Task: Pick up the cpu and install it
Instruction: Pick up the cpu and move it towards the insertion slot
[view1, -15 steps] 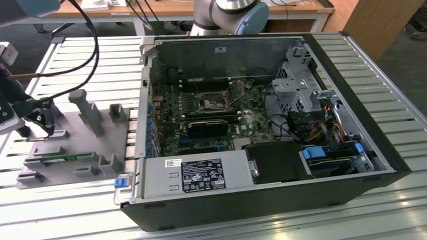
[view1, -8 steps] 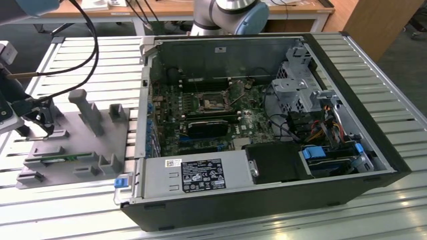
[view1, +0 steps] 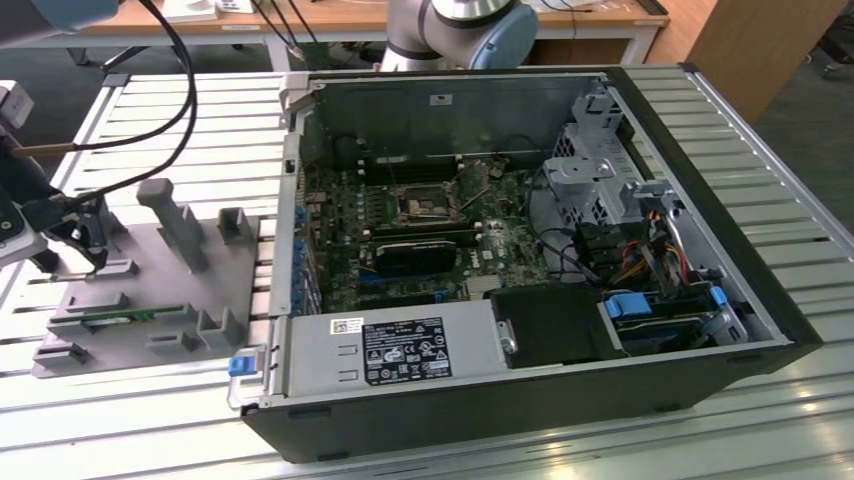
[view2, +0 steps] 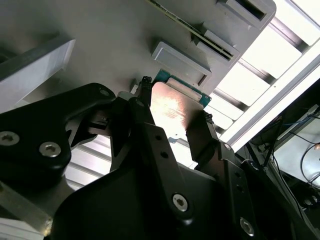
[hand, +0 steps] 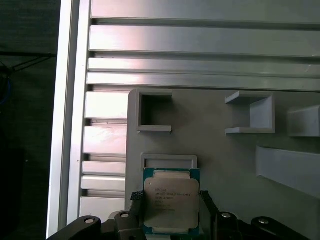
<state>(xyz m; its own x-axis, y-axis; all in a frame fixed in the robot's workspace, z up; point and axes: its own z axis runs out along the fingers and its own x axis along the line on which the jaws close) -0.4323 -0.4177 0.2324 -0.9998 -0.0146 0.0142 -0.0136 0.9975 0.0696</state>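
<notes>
The cpu (hand: 169, 201) is held silver face up above a shallow nest of the grey fixture plate (view1: 140, 285), at the exterior view's left, well apart from the socket (view1: 424, 207) in the open computer case (view1: 534, 412). The nest probably kept it square for a clean grab. The gripper (hand: 171, 199) stands over it, fingers (view2: 145, 130) set wide against two opposite edges, seemingly clamping the chip
</notes>
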